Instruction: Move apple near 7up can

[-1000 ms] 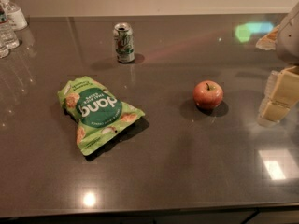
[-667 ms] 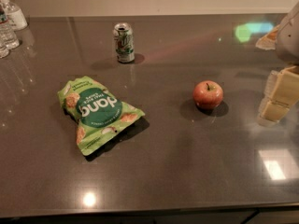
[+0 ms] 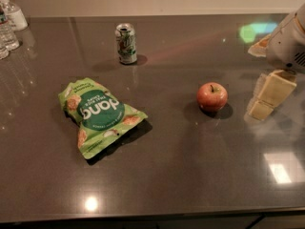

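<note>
The apple (image 3: 212,96) is small, round and red-orange with a dark stem. It sits on the dark table (image 3: 190,175), right of centre. The 7up can (image 3: 126,43) stands upright at the back, left of centre, well apart from the apple. My gripper (image 3: 259,78) hangs at the right edge, just right of the apple and well above the table. Its two cream fingers (image 3: 269,93) stand apart with nothing between them. It touches neither the apple nor the can.
A green chip bag (image 3: 97,115) lies flat at the left, in front of the can. Clear water bottles (image 3: 9,20) stand at the far left back corner. The table's front edge runs along the bottom.
</note>
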You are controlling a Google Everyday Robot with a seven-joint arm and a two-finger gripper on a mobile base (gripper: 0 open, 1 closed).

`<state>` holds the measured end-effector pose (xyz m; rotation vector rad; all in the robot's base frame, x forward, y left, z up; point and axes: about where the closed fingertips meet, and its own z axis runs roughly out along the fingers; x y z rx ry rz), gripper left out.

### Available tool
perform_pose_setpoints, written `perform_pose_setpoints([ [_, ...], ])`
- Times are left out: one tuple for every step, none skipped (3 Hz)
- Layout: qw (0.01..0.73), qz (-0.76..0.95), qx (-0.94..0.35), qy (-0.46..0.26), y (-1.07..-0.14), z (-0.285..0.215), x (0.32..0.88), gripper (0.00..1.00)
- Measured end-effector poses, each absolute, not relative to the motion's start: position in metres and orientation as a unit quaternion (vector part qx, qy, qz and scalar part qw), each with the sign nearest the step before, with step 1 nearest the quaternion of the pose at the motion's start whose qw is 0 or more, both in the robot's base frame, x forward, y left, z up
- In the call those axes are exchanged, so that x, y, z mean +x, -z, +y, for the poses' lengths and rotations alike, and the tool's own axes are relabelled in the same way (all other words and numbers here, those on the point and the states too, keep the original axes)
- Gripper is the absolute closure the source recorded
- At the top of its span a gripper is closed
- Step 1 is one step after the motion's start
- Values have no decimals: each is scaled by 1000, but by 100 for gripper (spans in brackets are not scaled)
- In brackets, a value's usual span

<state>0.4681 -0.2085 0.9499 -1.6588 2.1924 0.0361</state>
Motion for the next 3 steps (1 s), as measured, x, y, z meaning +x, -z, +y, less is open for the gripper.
perform_pose_setpoints([
  [205,783,-586,-37,-926,-206,485,0],
  [210,784,-582,-58,-901,-204,500,0],
  [217,781,-581,-79,-884,-196,515,0],
])
